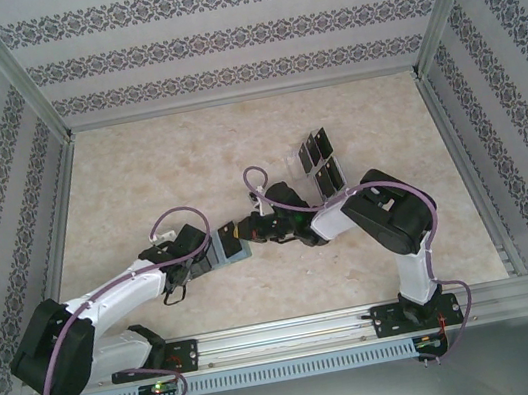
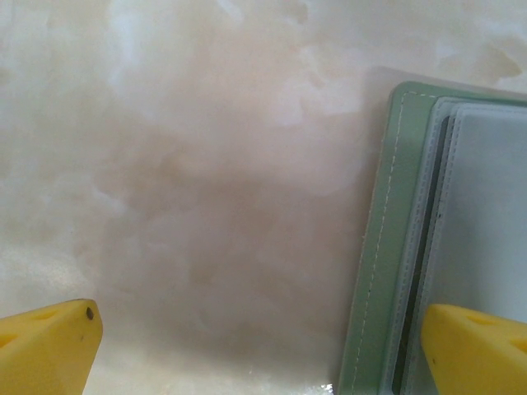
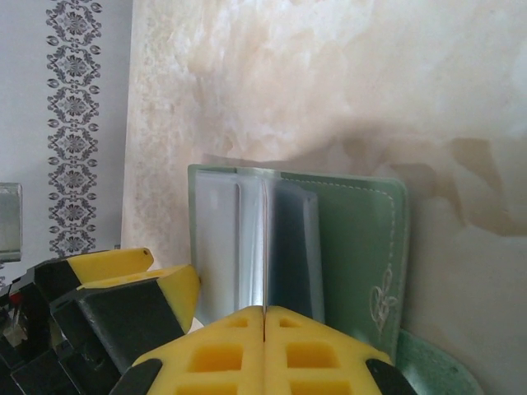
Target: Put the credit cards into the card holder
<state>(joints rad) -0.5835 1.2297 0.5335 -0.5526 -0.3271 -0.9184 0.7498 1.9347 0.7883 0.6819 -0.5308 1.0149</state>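
The sage-green card holder (image 1: 236,253) lies open on the table between my two grippers, its clear sleeves (image 3: 218,247) facing up. My left gripper (image 2: 259,329) is open and low over the table. Its right fingertip (image 2: 473,346) hangs over the card holder (image 2: 387,247), its left one over bare table. My right gripper (image 3: 263,317) is shut on a thin leaf that runs edge-on along the holder's middle; it is a black credit card. Several black credit cards (image 1: 316,153) stand in a clear tray behind the right arm.
The clear slotted tray (image 1: 290,160) sits at the middle right of the marble-patterned table (image 1: 139,178). Patterned walls and metal rails close in the table on three sides. A green rounded edge (image 3: 432,362) shows beside the holder's near corner.
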